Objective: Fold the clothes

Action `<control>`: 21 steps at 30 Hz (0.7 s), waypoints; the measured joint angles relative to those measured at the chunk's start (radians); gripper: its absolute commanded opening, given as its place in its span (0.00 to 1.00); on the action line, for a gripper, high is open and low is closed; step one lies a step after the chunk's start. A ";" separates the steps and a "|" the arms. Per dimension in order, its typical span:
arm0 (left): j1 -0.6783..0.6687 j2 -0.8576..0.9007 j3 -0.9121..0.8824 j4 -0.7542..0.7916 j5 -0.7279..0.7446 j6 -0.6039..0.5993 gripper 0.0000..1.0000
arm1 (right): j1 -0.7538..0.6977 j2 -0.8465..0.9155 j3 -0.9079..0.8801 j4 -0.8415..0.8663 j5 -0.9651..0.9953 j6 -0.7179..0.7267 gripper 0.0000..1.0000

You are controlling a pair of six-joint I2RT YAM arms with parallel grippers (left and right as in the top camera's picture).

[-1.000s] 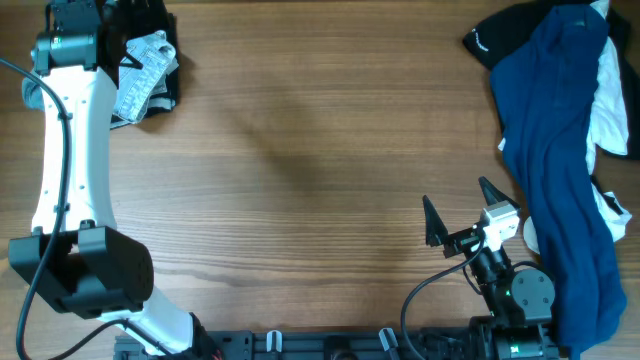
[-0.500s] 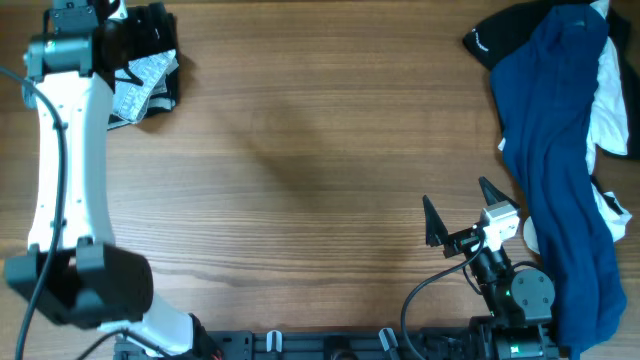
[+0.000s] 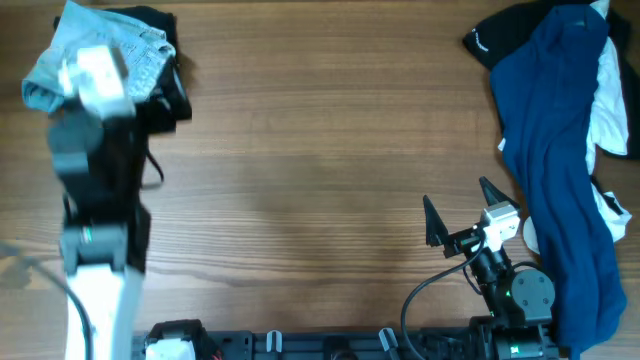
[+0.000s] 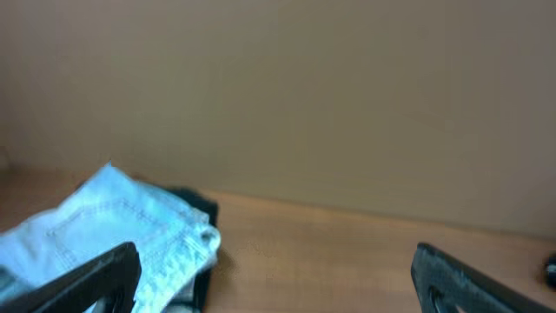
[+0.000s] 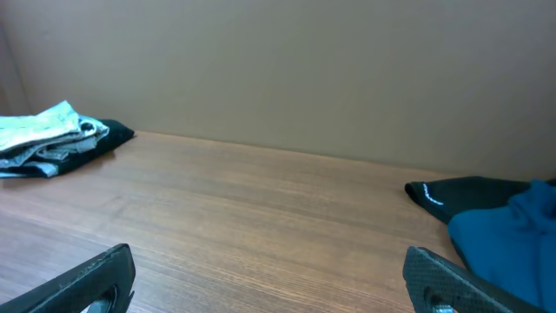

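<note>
The light-blue denim shorts [image 3: 100, 50] lie folded at the table's far left corner on a black garment [image 3: 172, 100]. They also show in the left wrist view [image 4: 113, 226] and, far off, in the right wrist view [image 5: 43, 130]. My left arm is motion-blurred just in front of this stack. My left gripper [image 4: 276, 259] is open and empty, with the shorts by its left finger. A navy-blue garment [image 3: 555, 150], a black one [image 3: 500, 35] and a white one [image 3: 612, 100] lie heaped at the right. My right gripper [image 3: 457, 198] is open and empty left of that heap.
The wooden table [image 3: 320, 150] stretches between the two piles. The right arm's base [image 3: 525, 290] sits at the near edge, touching the navy garment's lower end. A plain wall [image 5: 278, 69] stands behind the table.
My left arm has swung back from over the far-left stack toward the near edge, uncovering more of the folded denim shorts. The right arm has not moved.
</note>
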 measured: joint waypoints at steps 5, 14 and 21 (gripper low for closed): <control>0.025 -0.382 -0.365 0.073 0.004 -0.016 1.00 | 0.000 0.000 0.000 -0.002 0.002 0.000 1.00; 0.040 -0.756 -0.676 0.068 0.012 -0.039 1.00 | 0.000 0.000 0.000 -0.001 0.002 0.000 1.00; 0.040 -0.913 -0.806 0.069 0.016 -0.042 1.00 | 0.000 0.000 0.000 -0.001 0.002 0.000 1.00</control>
